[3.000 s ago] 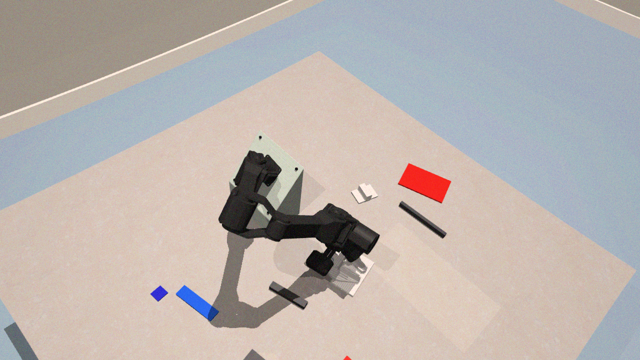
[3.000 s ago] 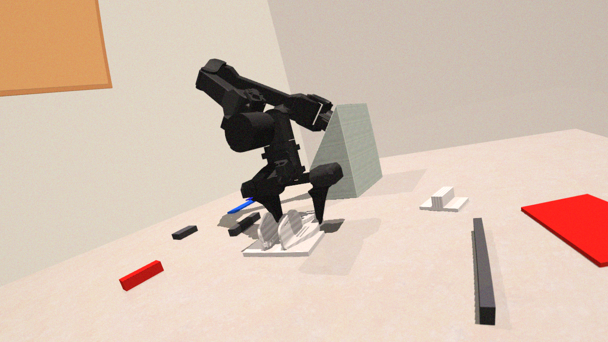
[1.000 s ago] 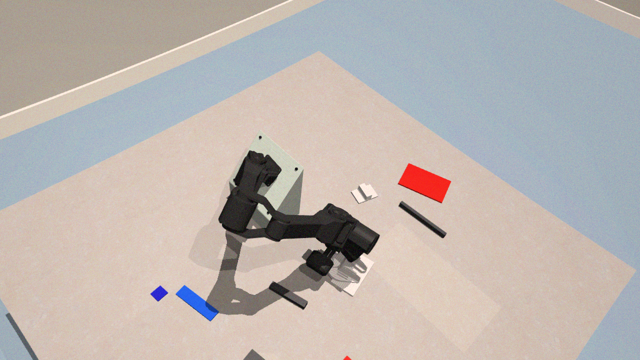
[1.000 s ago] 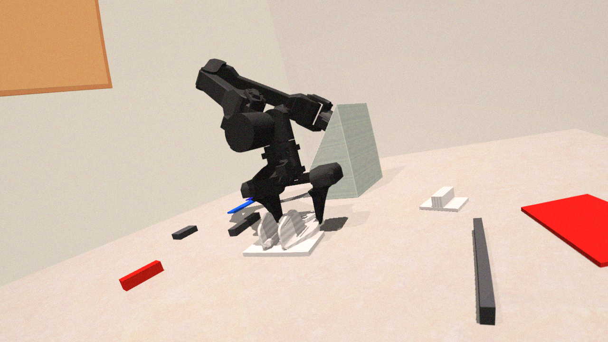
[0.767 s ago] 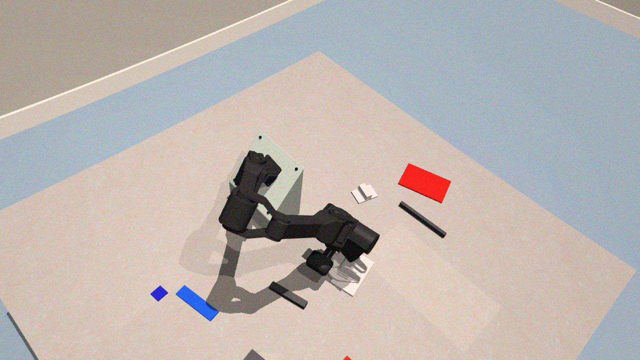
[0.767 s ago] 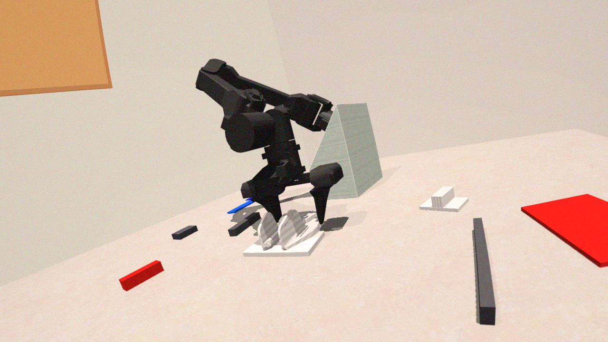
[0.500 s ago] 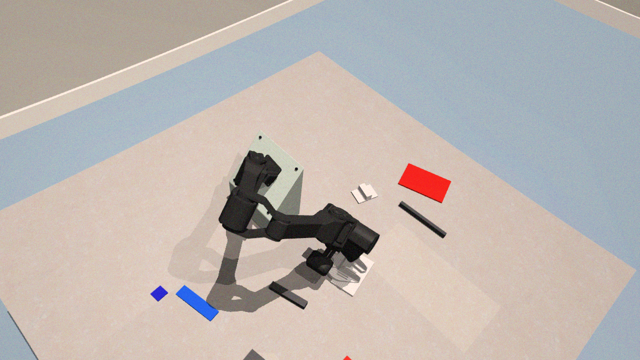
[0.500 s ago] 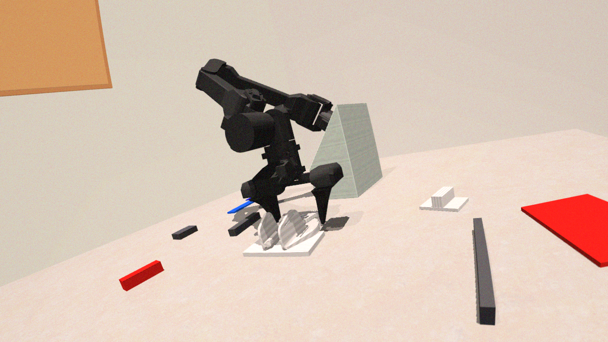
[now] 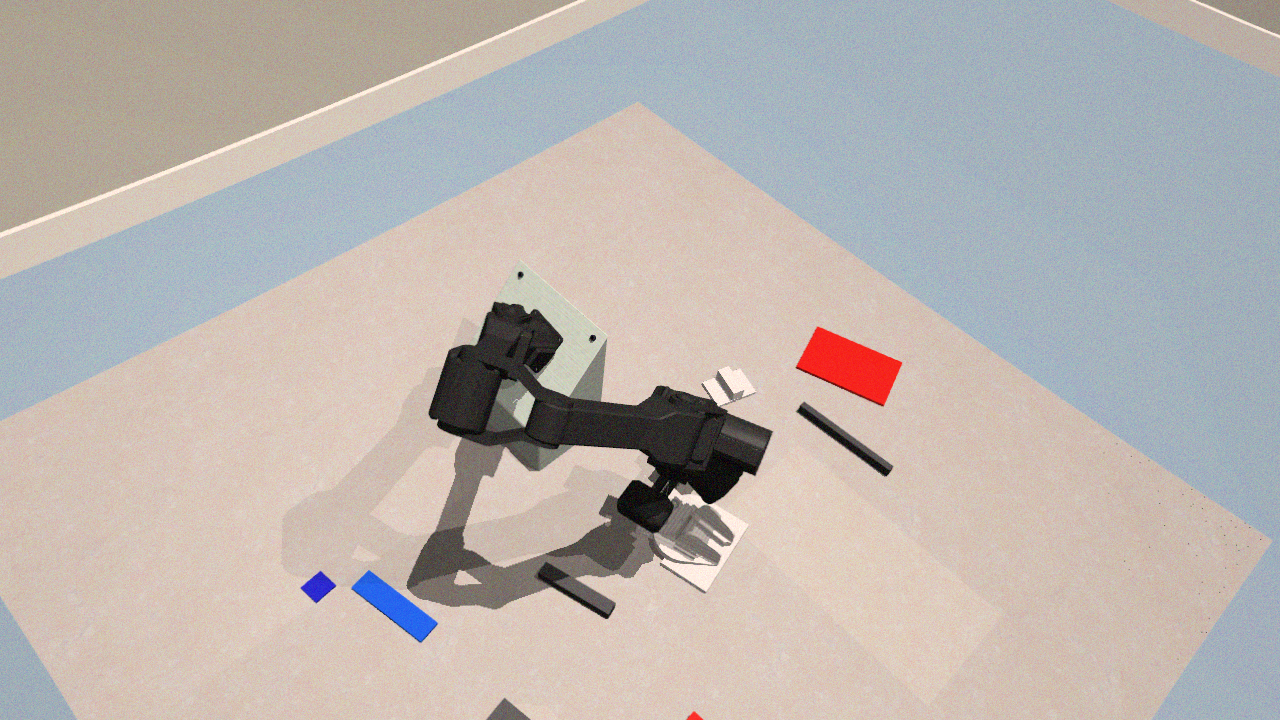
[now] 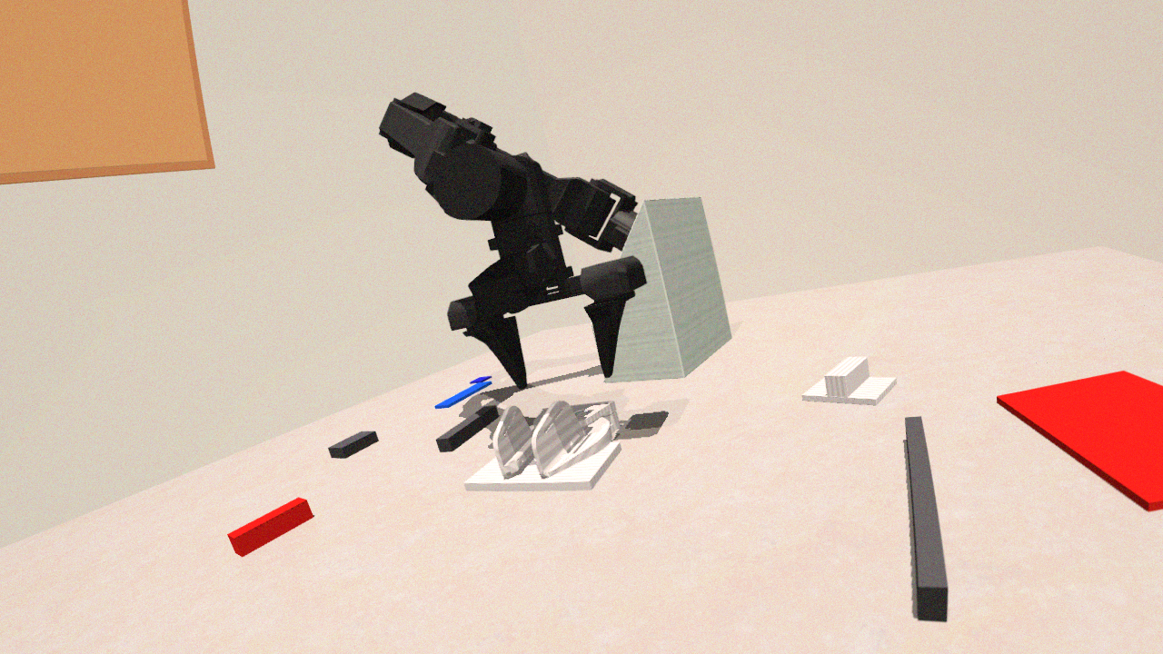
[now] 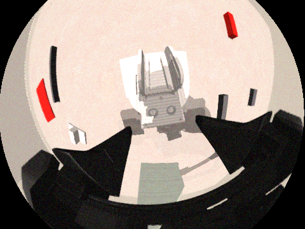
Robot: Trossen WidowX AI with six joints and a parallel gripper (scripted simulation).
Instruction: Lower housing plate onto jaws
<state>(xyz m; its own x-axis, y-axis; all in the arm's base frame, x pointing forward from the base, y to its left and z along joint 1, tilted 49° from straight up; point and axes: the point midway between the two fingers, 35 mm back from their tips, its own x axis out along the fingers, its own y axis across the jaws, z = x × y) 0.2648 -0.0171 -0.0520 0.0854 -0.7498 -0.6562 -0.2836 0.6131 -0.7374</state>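
You have the gripper (image 9: 682,492) (image 10: 565,381) (image 11: 164,124) with its fingers spread wide and nothing between them. The housing plate (image 10: 605,417) (image 11: 162,103) sits near the centre of the wrist view, just above the gap between the fingertips. In the exterior view it is lower centre, below the tips and nearer the right-hand one, with daylight between; from the top the arm hides most of it.

Its longer side seems to run left to right across the wrist frame, roughly along the line joining your tips, while the curved white pair (image 9: 711,528) (image 10: 557,439) (image 11: 174,68) reaches toward the top of that frame, over the white base (image 9: 705,580) (image 10: 528,486) (image 11: 127,76). The plate looks set on its stubs and close to level, though you can't confirm full closure from here.

What remains, I judge, is backing off. Lift straight up, fingers wide, since a sideways swing while low could let a tip catch the plate's edge and cock it.
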